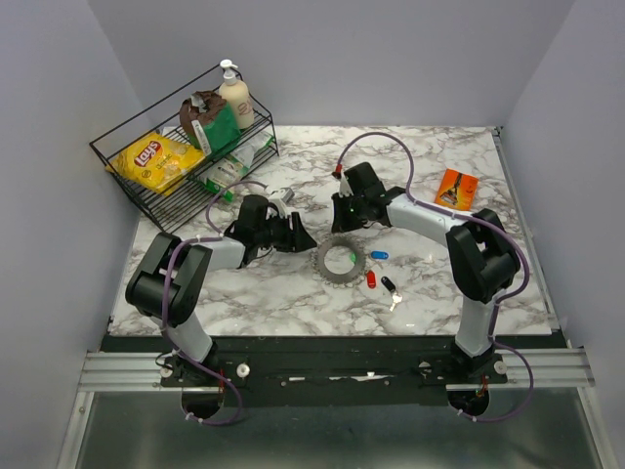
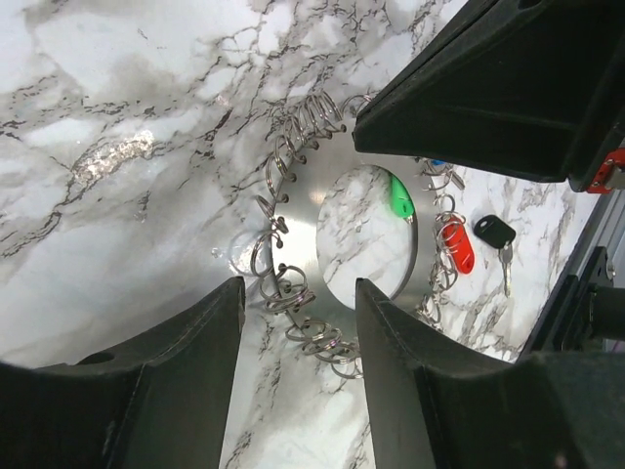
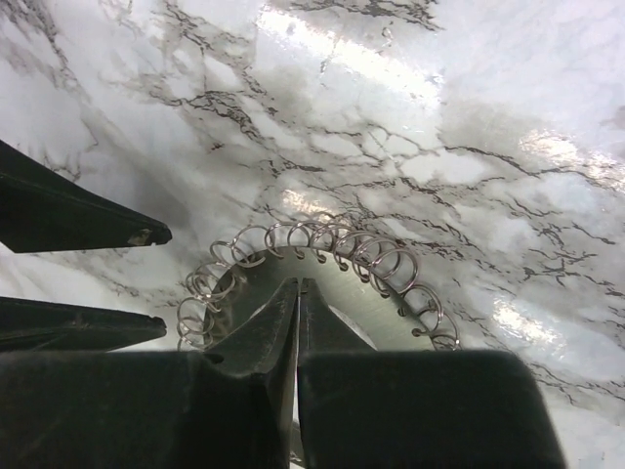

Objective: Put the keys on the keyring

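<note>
No key looks threaded yet. The blue key (image 1: 379, 255), red key (image 1: 371, 279) and black key (image 1: 389, 285) lie loose on the worktop (image 1: 293, 293), just right of the keyring (image 1: 327, 262). Whether the green tag (image 2: 398, 195) at its inner edge is attached, I cannot tell. The left end effector (image 1: 305, 237) is spread beside the ring. The right end effector (image 3: 298, 288) is pressed together over the rim, seemingly empty.

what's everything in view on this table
keyring: one, grey, table centre
blue key: one, right of keyring
red key: one, near-right of keyring
black key: one, beside red key
green tag: one, inside keyring's opening
wire rack: one, black, far left
chip bag: one, yellow, in rack
pump bottle: one, cream, in rack
green bag: one, in rack
green-white pack: one, in rack
orange packet: one, far right
left fingers: two, black, open, beside keyring
right fingers: two, black, shut, over keyring
</note>
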`<control>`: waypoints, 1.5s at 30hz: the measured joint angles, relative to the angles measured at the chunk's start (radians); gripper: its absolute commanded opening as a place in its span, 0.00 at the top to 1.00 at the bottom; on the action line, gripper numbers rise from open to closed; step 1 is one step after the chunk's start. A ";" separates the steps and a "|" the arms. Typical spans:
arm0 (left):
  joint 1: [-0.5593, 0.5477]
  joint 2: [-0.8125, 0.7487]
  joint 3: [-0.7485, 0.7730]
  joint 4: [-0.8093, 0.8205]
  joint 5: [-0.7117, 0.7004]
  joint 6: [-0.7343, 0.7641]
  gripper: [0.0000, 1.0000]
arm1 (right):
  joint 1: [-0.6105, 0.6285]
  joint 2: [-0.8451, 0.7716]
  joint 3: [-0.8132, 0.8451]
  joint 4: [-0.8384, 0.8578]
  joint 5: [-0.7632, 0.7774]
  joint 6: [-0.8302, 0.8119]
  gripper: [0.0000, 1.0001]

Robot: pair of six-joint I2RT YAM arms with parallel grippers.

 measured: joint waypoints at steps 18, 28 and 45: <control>-0.011 -0.053 0.043 -0.054 -0.027 0.016 0.30 | -0.030 -0.068 -0.037 -0.016 0.094 -0.040 0.57; -0.067 -0.055 0.126 -0.108 -0.051 0.031 0.31 | -0.122 -0.071 -0.085 -0.017 0.047 -0.038 0.57; -0.100 0.026 0.290 -0.271 -0.047 0.000 0.46 | -0.163 -0.081 -0.116 0.023 -0.087 -0.013 0.58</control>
